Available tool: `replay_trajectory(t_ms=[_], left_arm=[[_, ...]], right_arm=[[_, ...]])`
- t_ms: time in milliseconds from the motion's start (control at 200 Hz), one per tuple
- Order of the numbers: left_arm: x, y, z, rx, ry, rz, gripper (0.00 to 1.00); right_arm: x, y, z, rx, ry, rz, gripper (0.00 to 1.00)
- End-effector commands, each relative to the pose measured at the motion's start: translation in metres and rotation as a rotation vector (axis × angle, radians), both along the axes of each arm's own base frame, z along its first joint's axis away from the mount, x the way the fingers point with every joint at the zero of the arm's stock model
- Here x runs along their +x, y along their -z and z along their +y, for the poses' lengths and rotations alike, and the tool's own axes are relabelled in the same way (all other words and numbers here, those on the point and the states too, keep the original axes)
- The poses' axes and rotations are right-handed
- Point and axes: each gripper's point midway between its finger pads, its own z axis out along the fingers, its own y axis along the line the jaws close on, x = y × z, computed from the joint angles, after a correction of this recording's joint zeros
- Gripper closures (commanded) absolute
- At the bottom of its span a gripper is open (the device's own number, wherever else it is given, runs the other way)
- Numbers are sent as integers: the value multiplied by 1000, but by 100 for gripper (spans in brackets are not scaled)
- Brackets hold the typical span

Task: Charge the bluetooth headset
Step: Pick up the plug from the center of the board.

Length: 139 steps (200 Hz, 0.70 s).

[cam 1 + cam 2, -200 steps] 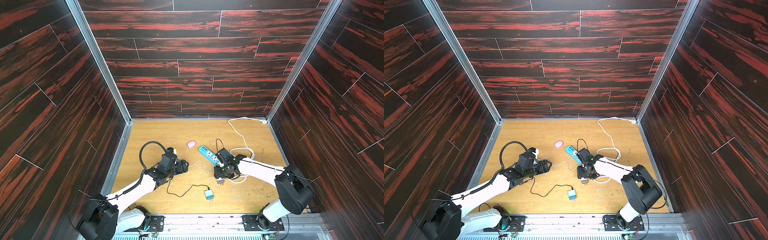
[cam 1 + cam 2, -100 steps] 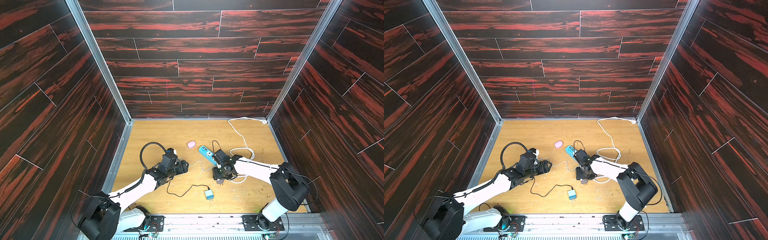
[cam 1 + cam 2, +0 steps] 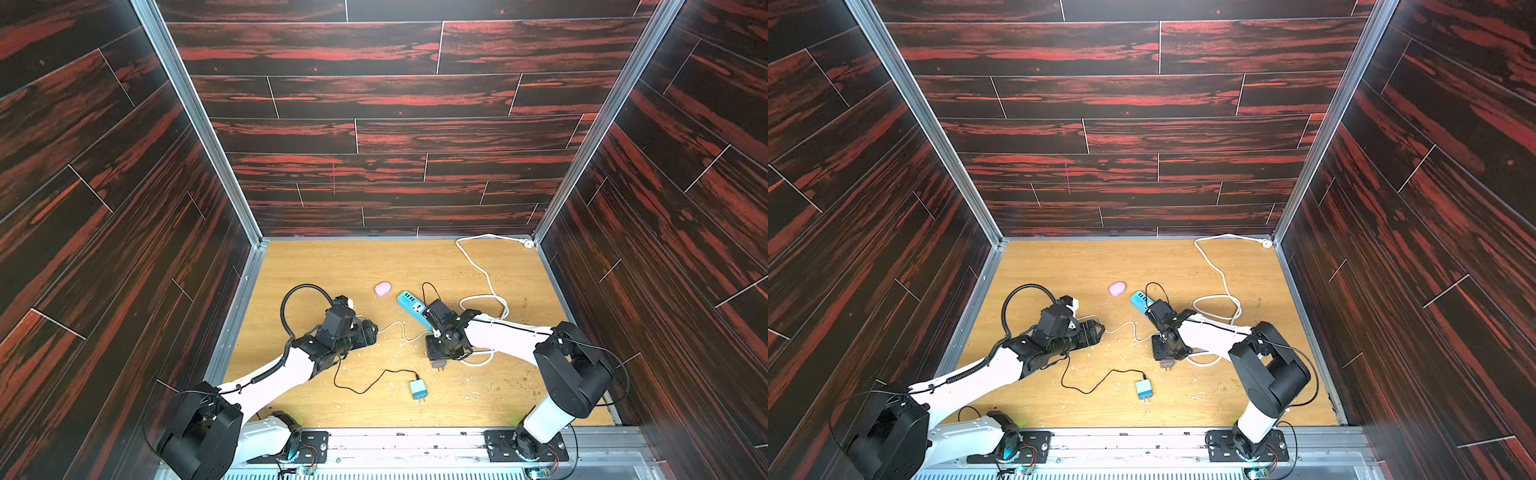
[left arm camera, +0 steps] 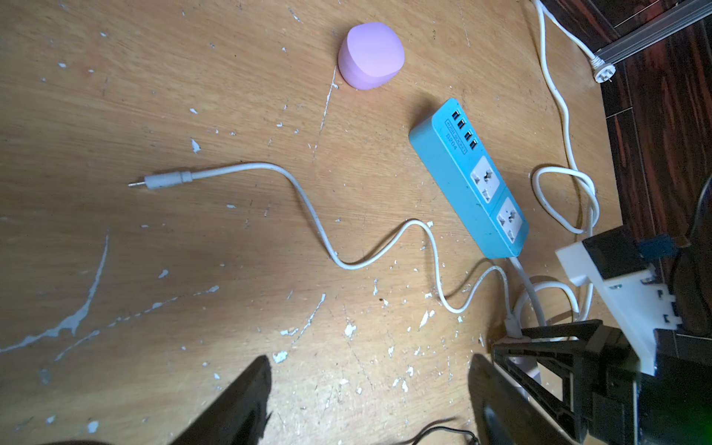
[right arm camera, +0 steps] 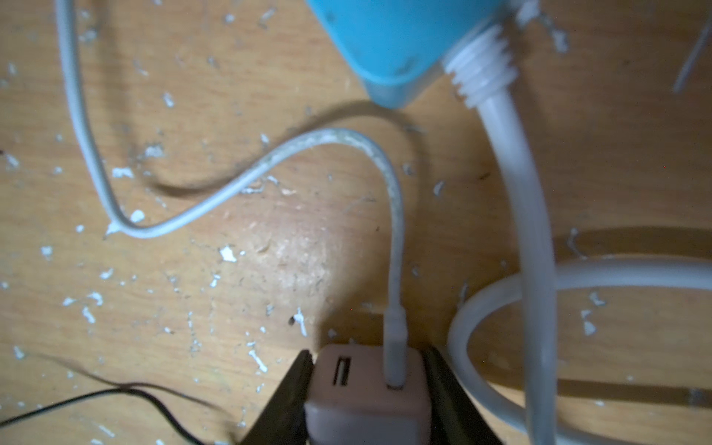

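Bluetooth headset case (image 4: 370,56) lies near power strip (image 4: 462,173) labelled S204; left jaws spread, right jaws pinch half-hidden USB adapter (image 5: 366,393).

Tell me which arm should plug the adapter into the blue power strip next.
Right. The right gripper holds the adapter from both sides, close to the power strip. The left gripper is open and empty, farther away.
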Motion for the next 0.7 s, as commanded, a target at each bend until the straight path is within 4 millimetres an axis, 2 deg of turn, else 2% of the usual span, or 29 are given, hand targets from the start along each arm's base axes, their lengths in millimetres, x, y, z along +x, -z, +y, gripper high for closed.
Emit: replay_trajectory(t_ms=[0,205,356,511,691], left_arm=[[-1,-3,-3,-14,7,-10,19],[-1,-24,-2,-35,13,-71,20],[-3,-46,-6,-88,33,-134,22],[-9,-66,-21,-134,74,-217,23],[-15,-78,-40,-137,99,-294,22]], right_arm=[[6,-23,13,63,-5,-38,58],[16,-68,32,197,-2,-111,60],[22,-106,54,354,-2,-155,60],[28,-140,75,501,10,-178,60],[28,-164,93,635,22,-170,60]])
